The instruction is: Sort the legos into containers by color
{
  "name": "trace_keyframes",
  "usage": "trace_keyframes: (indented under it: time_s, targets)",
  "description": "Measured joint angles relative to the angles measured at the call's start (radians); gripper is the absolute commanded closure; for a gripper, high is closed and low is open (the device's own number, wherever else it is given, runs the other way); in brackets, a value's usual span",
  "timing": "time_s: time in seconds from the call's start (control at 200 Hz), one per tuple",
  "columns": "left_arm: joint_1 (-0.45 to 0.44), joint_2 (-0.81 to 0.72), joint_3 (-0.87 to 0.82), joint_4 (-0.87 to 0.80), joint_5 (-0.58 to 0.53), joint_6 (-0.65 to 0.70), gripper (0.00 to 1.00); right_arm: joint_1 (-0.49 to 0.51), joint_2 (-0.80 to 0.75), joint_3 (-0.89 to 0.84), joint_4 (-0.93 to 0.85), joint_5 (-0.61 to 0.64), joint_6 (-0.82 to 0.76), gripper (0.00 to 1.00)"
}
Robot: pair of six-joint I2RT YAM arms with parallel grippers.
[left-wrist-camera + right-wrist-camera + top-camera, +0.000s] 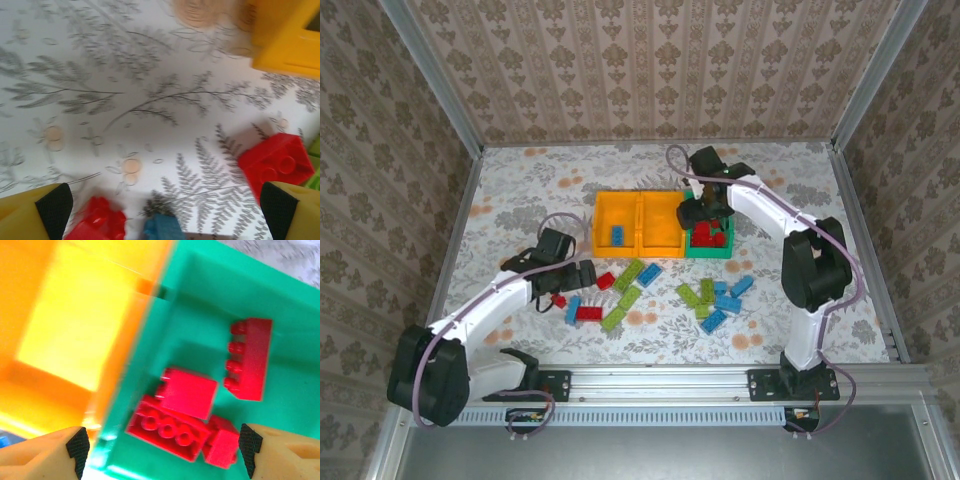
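The floral-patterned bench [520,200] carried three open-topped rectangular plastic bins in a row near its centre. From left to right these were the left orange bin [601,225], the middle orange bin [660,228] and the green bin [712,253].

Bin contents:
- The green bin held four red studded plastic bricks [189,392], all lying on its floor.
- The left orange bin held one blue studded brick [617,235].
- The middle orange bin showed no brick that could be made out, so no lime green brick appeared to have been sorted.

The right claw [705,208] hung over the green bin with its jaws spread and nothing between them. The left claw [582,275] sat low over the bench, jaws spread wide and empty, with a loose red brick [272,160] close to one fingertip.

Roughly fifteen bricks lay loose between the bins and the arm bases, in two clusters. The left cluster mixed red [588,313], blue [572,308] and lime green [628,297] pieces. The right cluster held blue [728,303] and lime green [692,293] pieces only.

Assessment: the sort stood at about one quarter complete. Red was furthest along, with about three pieces outstanding. Blue had barely begun, and green had not started.
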Motion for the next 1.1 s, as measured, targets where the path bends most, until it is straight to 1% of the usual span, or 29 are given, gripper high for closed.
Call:
trace_keyframes:
  time_s: [0.15,0.235,0.515,0.685,0.835,0.935,1.055,1.1]
  targets:
    - [0.032,-0.035,0.006,-0.08,-0.03,-0.077,0.0,0.115,-0.055,-0.011,0.05,0.013,0.019,0.16]
    - [0.032,-0.048,0.005,-0.105,-0.024,-0.123,0.0,0.152,-0.071,-0.031,0.083,0.012,0.037,0.15]
    - [0.032,-0.05,-0.065,-0.121,0.029,-0.263,0.0,0.135,-0.076,-0.083,0.119,0.043,0.052,0.14]
    - [0.032,-0.04,-0.094,-0.114,0.046,-0.341,0.05,0.128,-0.108,-0.136,0.147,0.051,0.052,0.13]
    - [0.039,-0.006,-0.094,-0.092,0.048,-0.385,0.14,0.115,-0.158,-0.189,0.164,0.055,0.052,0.12]
    - [0.045,0.005,-0.094,-0.074,0.047,-0.412,0.2,0.085,-0.19,-0.227,0.181,0.058,0.052,0.12]
    - [0.052,0.011,-0.094,-0.056,0.042,-0.442,0.39,0.031,-0.215,-0.258,0.193,0.061,0.052,0.12]
    - [0.058,0.016,-0.094,-0.051,0.039,-0.442,0.44,0.013,-0.22,-0.268,0.198,0.062,0.052,0.12]
